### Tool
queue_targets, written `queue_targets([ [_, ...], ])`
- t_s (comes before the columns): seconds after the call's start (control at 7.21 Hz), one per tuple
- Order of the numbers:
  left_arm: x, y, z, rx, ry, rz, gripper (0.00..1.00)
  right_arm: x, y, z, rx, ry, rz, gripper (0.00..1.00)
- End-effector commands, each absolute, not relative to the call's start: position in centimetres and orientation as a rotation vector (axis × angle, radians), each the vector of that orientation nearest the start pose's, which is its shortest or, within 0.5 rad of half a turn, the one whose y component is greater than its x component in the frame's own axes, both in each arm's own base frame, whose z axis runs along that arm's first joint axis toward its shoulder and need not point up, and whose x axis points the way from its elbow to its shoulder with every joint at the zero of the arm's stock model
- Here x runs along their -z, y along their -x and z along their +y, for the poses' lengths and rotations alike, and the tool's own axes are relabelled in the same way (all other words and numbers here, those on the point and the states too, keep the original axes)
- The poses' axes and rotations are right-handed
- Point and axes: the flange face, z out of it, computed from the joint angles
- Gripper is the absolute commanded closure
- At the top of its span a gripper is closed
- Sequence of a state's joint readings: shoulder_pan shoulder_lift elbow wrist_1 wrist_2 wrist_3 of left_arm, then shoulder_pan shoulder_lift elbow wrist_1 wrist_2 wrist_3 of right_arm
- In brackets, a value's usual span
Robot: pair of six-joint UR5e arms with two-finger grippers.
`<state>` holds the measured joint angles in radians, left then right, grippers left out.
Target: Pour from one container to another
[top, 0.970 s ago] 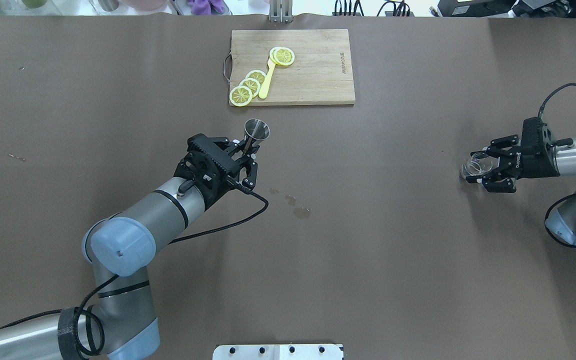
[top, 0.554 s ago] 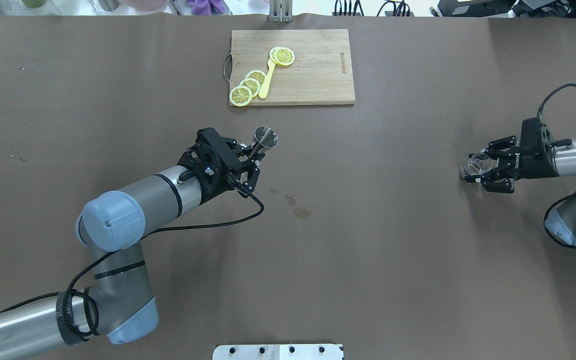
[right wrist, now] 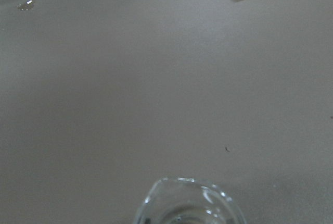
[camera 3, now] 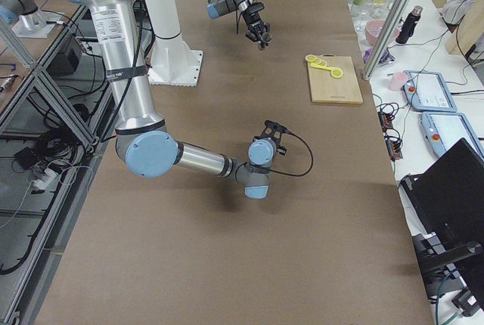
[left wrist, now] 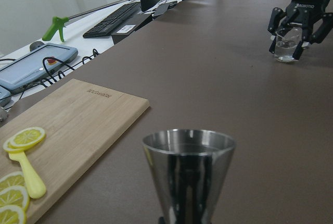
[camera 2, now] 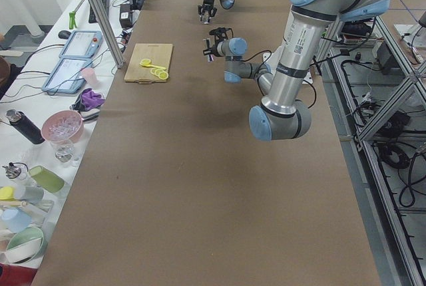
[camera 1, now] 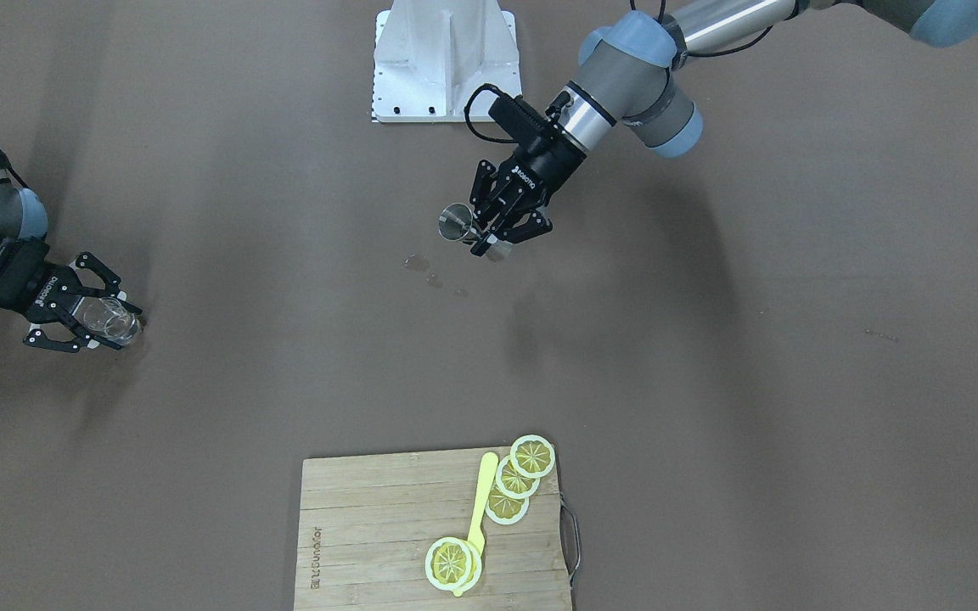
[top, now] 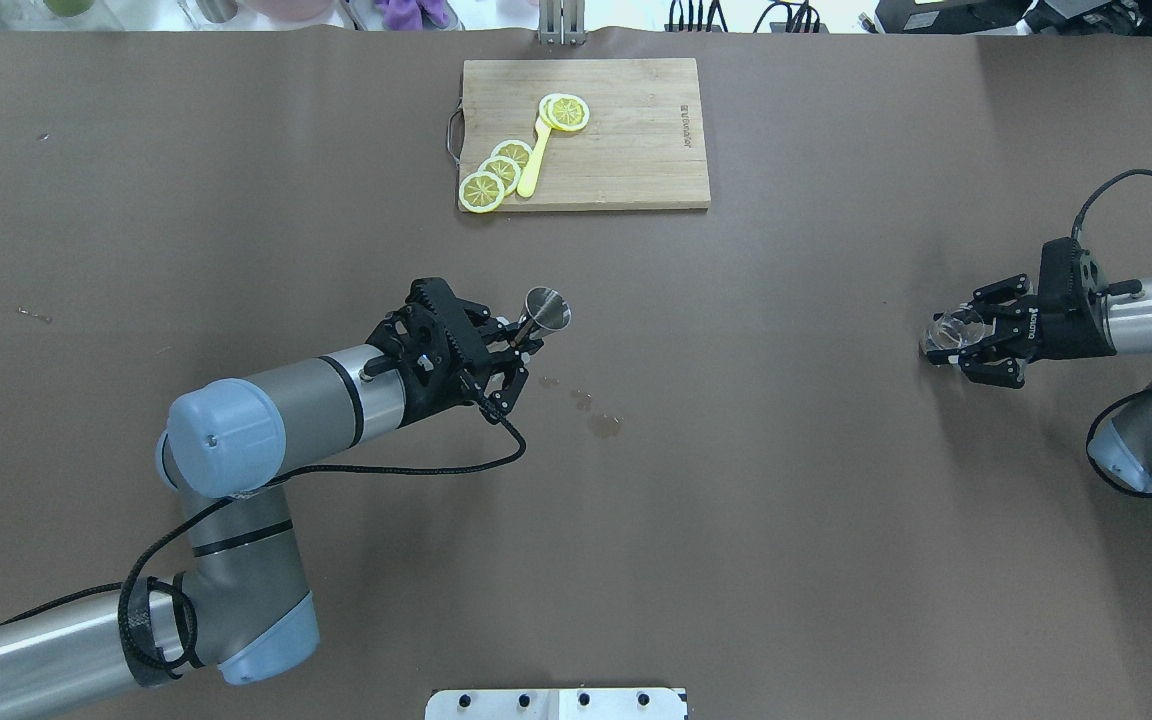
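The dark steel hourglass jigger (top: 546,308) is held upright above the table, my left gripper (top: 523,337) shut on its narrow waist. Its open cone fills the bottom of the left wrist view (left wrist: 188,169). In the front-facing view the jigger (camera 1: 455,222) hangs just above some wet spots. Far to the right, the tiny clear glass cup (top: 951,330) sits low at the table, my right gripper (top: 958,340) closing on it, fingers on both sides (left wrist: 285,44). Only the cup's rim (right wrist: 187,203) shows in the right wrist view.
A wooden cutting board (top: 626,150) with lemon slices (top: 501,170) and a yellow utensil lies at the table's far middle. Small wet spots (top: 604,425) mark the brown cover just right of my left gripper. The white robot base plate (camera 1: 446,59) stands at the near edge.
My left arm has carried the jigger to the right and nearer the robot. My right gripper's fingers have drawn in around the glass cup.
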<state>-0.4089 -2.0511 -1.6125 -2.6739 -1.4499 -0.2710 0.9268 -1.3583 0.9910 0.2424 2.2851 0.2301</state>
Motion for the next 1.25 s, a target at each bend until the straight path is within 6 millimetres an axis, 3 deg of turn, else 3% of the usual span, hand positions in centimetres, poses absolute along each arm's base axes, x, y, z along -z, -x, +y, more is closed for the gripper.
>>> queue_targets([
  [0.0,-23.7,-52.7,-38.6,-0.584,-1.315,1.019,1.0,-62.8,27.1,-47.5,0.847,-1.03,-1.141,0.45],
  [0.28,-23.9,-51.6,-39.5,-0.563,-1.349,1.033,1.0,-62.6,27.1,-47.5,0.847,-1.035,-1.141,0.46],
  [0.42,-23.2,-52.0,-39.7,-0.556,-1.347,1.04,1.0,-62.4,27.1,-47.5,0.848,-1.039,-1.143,0.46],
  [0.69,-24.2,-52.3,-39.6,-0.559,-1.358,1.046,1.0,-61.6,27.1,-47.6,0.851,-1.055,-1.147,0.46],
  [1.11,-25.3,-53.4,-39.9,-0.56,-1.363,1.056,1.0,-57.9,27.6,-48.7,0.852,-1.098,-1.161,0.46],
])
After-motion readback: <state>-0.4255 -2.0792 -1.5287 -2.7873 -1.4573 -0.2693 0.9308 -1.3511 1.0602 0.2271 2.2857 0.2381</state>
